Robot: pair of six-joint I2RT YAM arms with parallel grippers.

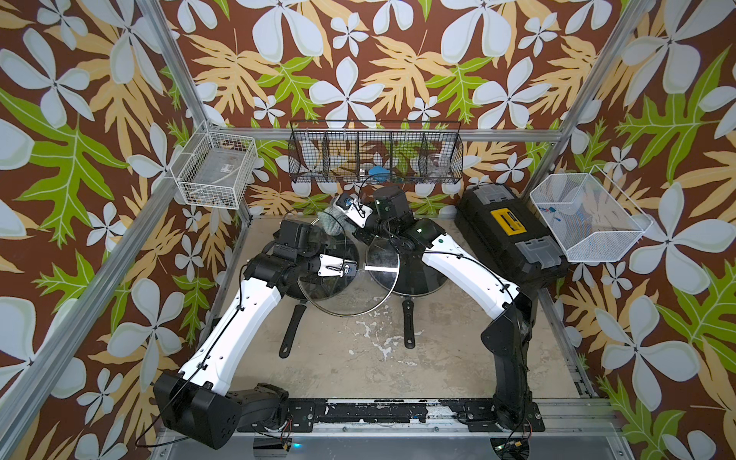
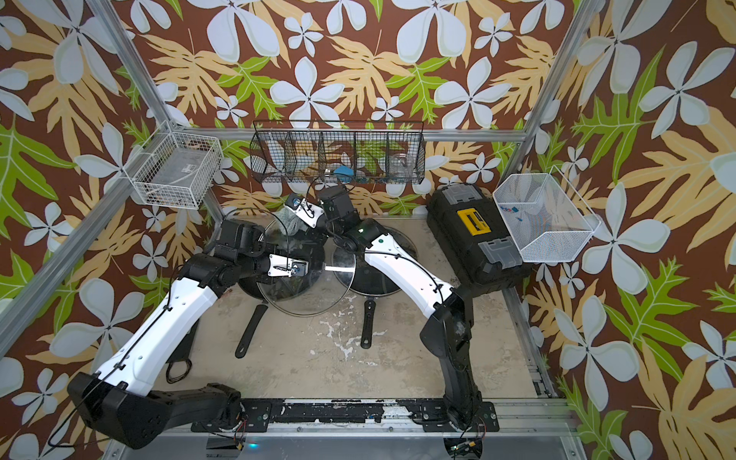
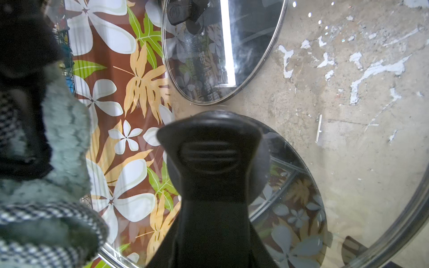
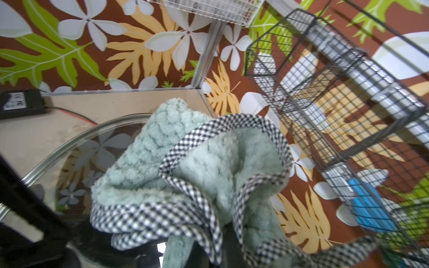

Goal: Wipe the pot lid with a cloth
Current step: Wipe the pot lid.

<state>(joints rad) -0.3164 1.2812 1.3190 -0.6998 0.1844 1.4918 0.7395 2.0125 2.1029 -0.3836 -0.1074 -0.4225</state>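
The pot lid (image 1: 346, 296) is a large round glass lid, held tilted above the left pan in both top views (image 2: 302, 300). My left gripper (image 1: 356, 275) is shut on its black knob (image 3: 213, 153), and the jaws hide most of the knob in the left wrist view. The cloth (image 1: 332, 223), pale teal with a checked border, hangs bunched from my right gripper (image 1: 340, 217), which is shut on it. The cloth (image 4: 181, 167) rests against the lid's far rim (image 4: 76, 141). The left wrist view shows the cloth (image 3: 65, 139) beside the lid glass (image 3: 313, 208).
A second glass lid (image 1: 382, 261) lies on the right pan (image 1: 422, 278). Both pan handles (image 1: 292, 330) (image 1: 408, 322) point toward the front. A black toolbox (image 1: 506, 235) stands at the right. A black wire basket (image 1: 374, 159) and two white baskets (image 1: 215, 171) (image 1: 585, 219) hang on the walls.
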